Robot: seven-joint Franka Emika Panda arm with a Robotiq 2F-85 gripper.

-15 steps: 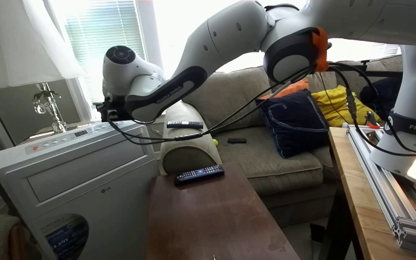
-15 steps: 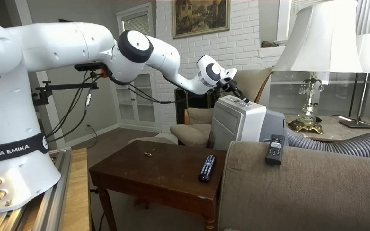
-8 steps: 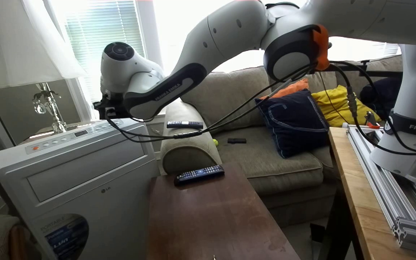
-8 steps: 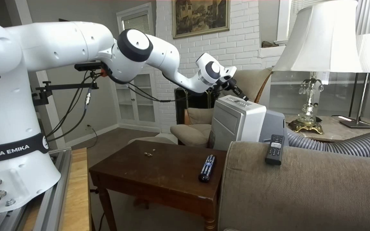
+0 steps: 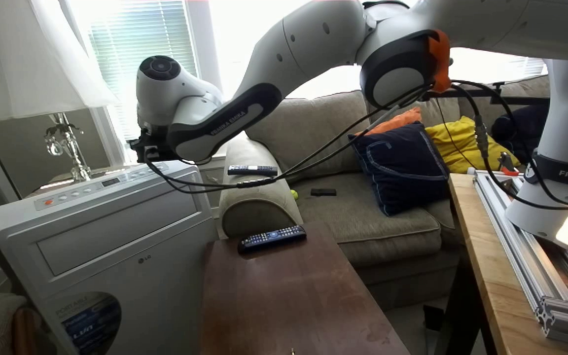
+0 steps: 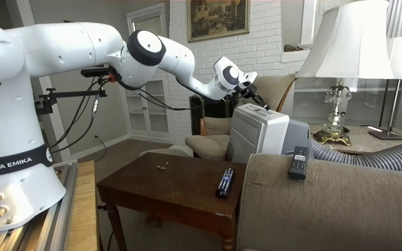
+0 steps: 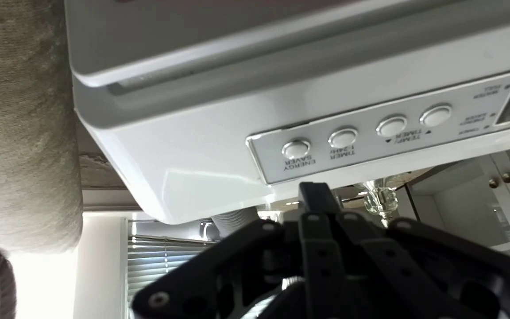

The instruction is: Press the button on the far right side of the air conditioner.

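Note:
The air conditioner (image 5: 165,276) is a large white boxy unit; it also shows in an exterior view (image 6: 246,129) and in the wrist view (image 7: 184,128). Its grey control panel bears a row of white round buttons. The end button, labelled ENERGY SAVER (image 7: 296,149), shows near the panel's end, with its lettering upside down. My gripper (image 7: 319,195) is shut and empty, its fingertips close together. In the wrist view the tips appear just below this button, over the unit's edge. In an exterior view the gripper (image 6: 266,107) is just above the panel; I cannot tell if it touches.
A sofa arm (image 6: 326,209) with a remote (image 6: 298,162) stands beside the unit. A brown table (image 6: 173,184) with another remote (image 6: 225,183) is in front. A lamp (image 6: 335,115), a grey box (image 6: 297,136) and a grey hose (image 6: 361,157) are behind.
The arm and gripper have risen slightly over the last second, mostly in the first half. The air conditioner has not moved.

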